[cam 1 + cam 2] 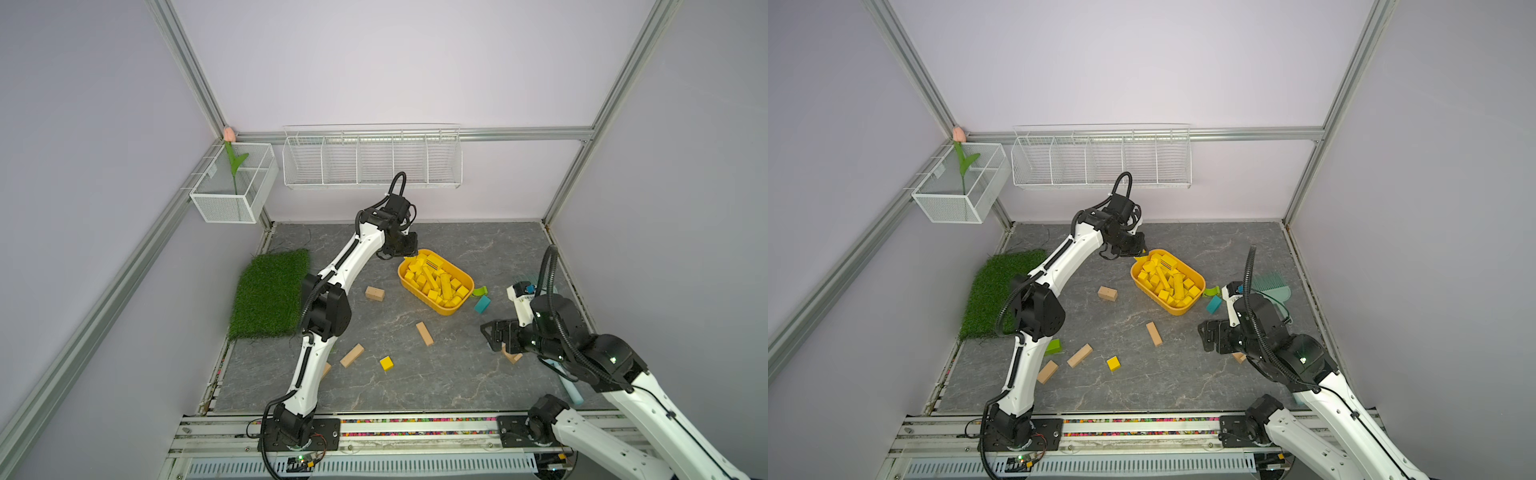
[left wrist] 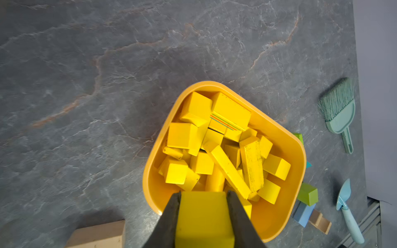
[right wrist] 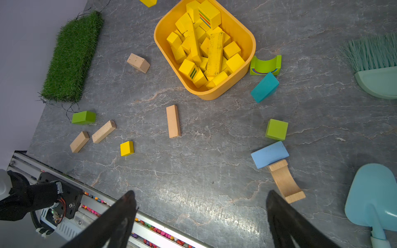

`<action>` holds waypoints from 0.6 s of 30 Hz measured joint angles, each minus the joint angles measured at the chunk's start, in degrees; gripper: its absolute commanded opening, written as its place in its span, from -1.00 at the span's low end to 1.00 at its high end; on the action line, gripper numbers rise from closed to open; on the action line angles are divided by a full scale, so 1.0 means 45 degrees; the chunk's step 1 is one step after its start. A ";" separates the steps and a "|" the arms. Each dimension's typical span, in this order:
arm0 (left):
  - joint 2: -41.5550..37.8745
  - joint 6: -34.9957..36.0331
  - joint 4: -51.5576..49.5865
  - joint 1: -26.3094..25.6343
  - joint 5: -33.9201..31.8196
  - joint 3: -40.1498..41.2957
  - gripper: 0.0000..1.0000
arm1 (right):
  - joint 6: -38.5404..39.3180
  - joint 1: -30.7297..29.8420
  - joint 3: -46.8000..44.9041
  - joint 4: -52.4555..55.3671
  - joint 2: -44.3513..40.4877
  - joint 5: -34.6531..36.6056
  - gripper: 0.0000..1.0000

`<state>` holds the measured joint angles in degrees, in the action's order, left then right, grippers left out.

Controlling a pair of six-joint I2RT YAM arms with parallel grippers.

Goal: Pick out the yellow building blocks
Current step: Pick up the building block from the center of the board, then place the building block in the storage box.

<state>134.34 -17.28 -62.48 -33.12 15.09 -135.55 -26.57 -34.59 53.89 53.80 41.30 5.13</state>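
Several yellow building blocks [image 1: 434, 282] [image 1: 1167, 280] [image 3: 204, 47] lie piled in a yellow-orange tub [image 1: 446, 311] [image 2: 150, 171] at the middle of the table. My left gripper [image 2: 204, 192] [image 1: 409, 249] hangs over the tub's far left end. It is shut on one yellow block [image 2: 204, 216], which fills the gap between its jaws. A single yellow cube [image 1: 386, 363] [image 1: 1113, 363] [image 3: 127, 148] sits alone on the table nearer the front. My right gripper [image 3: 200, 192] [image 1: 492, 332] is open and holds nothing, above bare table at the right.
Tan wooden blocks [image 1: 375, 293] [image 1: 424, 333] [image 1: 352, 355] are scattered on the grey table. Green blocks [image 3: 276, 129] [image 3: 83, 117], a teal block [image 1: 482, 304], a light blue block [image 3: 269, 154] and a tan arch [image 3: 285, 182] lie around. A grass mat [image 1: 270, 293] is at the left. A brush [image 2: 339, 111] and a blue scoop [image 3: 373, 197] lie at the right.
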 measured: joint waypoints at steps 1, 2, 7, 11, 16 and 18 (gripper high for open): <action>0.0087 0.0044 0.0000 -0.0073 0.0112 0.0000 -0.49 | 0.0000 0.0000 -0.0029 0.0019 -0.0034 0.0000 0.90; 0.0189 0.0102 0.0000 -0.0146 0.0287 0.0000 -0.49 | 0.0000 0.0000 -0.0049 0.0044 -0.0049 0.0000 0.89; 0.0563 0.0340 -0.0039 -0.0423 0.0699 0.0000 -0.49 | -0.0005 0.0000 -0.0053 0.0078 -0.0044 -0.0005 0.90; 0.0607 0.0389 -0.0112 -0.0554 0.0767 0.0097 -0.49 | -0.0015 0.0000 -0.0078 0.0078 -0.0049 -0.0005 0.90; 0.0617 0.0437 -0.0097 -0.0559 0.0894 0.0495 -0.35 | -0.0097 0.0000 -0.0272 0.0083 -0.0058 -0.0010 0.90; 0.0646 0.0442 -0.0107 -0.0559 0.0903 0.0631 -0.34 | -0.0107 0.0000 -0.0291 0.0083 -0.0058 -0.0015 0.90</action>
<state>137.25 -15.29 -62.96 -35.64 19.16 -132.70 -27.05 -34.59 52.58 54.17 41.04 5.06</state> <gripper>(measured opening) 0.329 0.948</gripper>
